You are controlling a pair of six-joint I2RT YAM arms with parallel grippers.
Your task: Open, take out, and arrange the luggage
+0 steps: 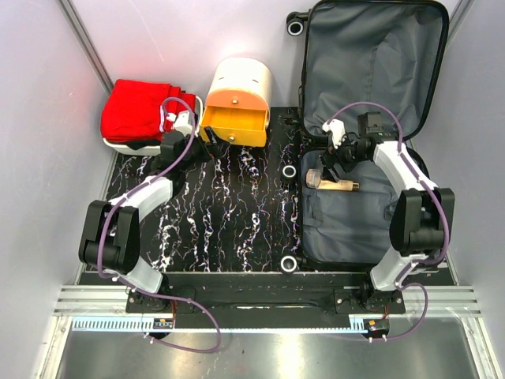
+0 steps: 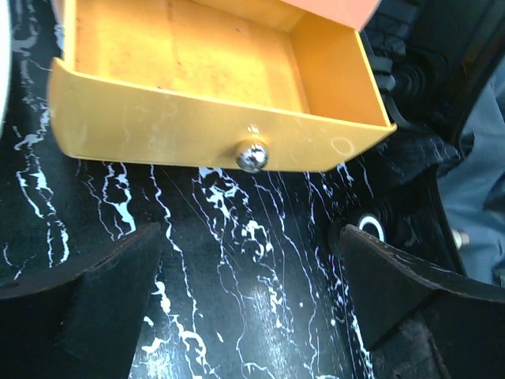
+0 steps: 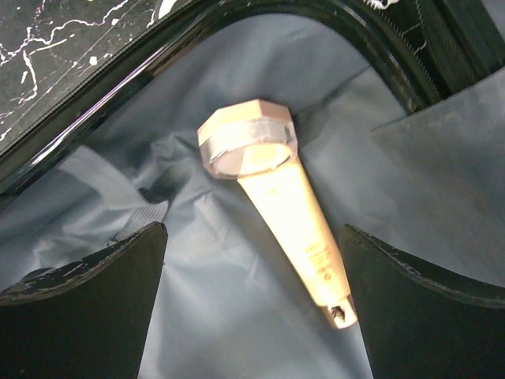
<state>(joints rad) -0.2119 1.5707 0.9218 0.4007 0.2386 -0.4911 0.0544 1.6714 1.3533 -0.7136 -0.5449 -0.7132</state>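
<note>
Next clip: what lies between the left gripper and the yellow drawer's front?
Nothing but bare black marbled tabletop. The left wrist view shows that strip between the open left gripper and the yellow drawer.

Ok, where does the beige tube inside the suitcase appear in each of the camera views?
Top external: the beige tube lies right of centre, on the grey lining of the open luggage.
Left wrist: not in it.
Right wrist: the tube fills the centre, cap toward the top.
Shared landmark: the black marbled table, in all three views.
</note>
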